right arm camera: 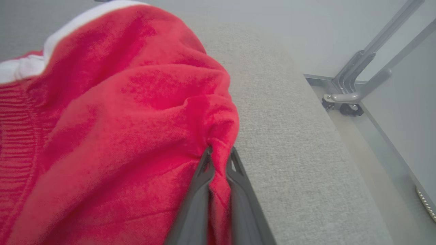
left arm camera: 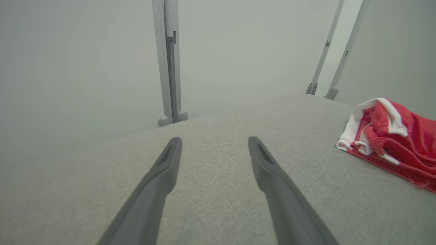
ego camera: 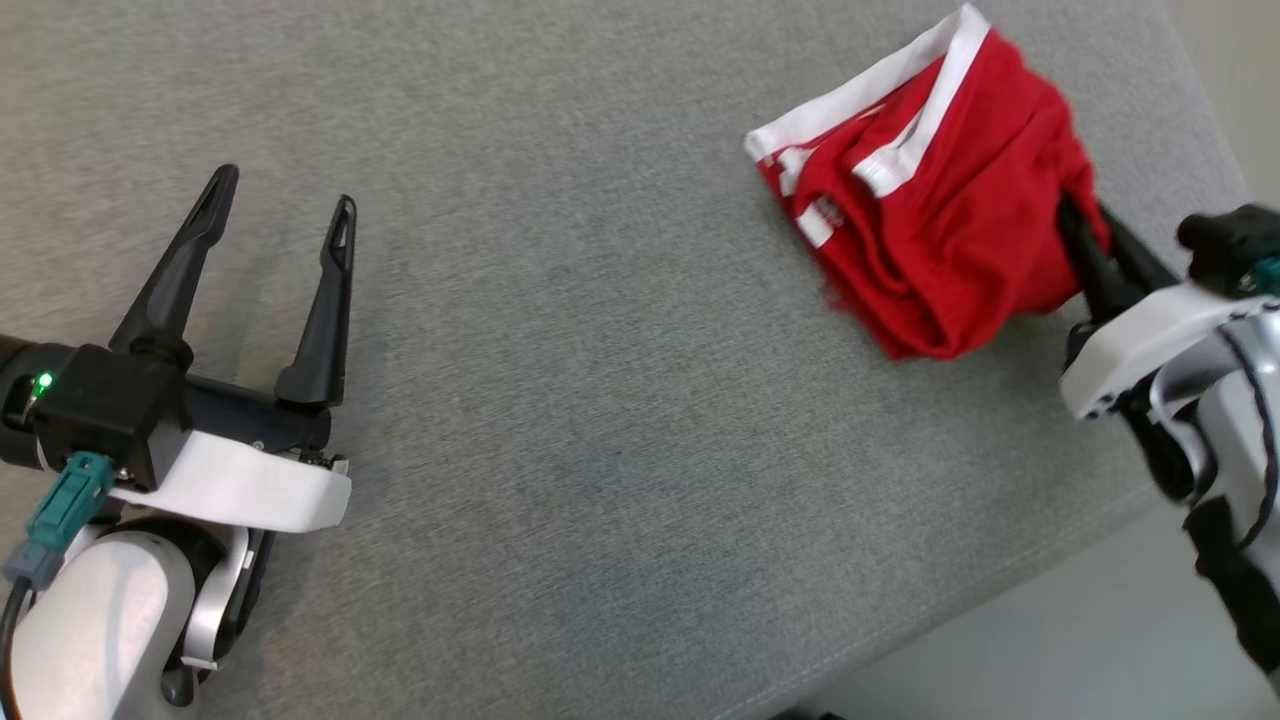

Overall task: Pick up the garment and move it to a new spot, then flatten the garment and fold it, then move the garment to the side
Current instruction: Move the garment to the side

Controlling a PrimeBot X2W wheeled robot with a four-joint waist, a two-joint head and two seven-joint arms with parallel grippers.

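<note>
The red garment [ego camera: 930, 200] is bunched on the tabletop [ego camera: 600, 400] at the upper right of the head view, its right edge clamped in the jaws of the right gripper [ego camera: 1092, 235]; the jaws of the left gripper [ego camera: 285, 190], lower left, are set apart and empty. The fabric is judged light, soft and limp; a hold at the white-banded edges is advised.

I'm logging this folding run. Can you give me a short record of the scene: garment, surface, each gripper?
garment: red with white trim, folded over and rumpled, near the surface's right edge
surface: grey fabric-covered top
left gripper: open, holding nothing, well apart from the garment
right gripper: shut on the garment's edge
</note>
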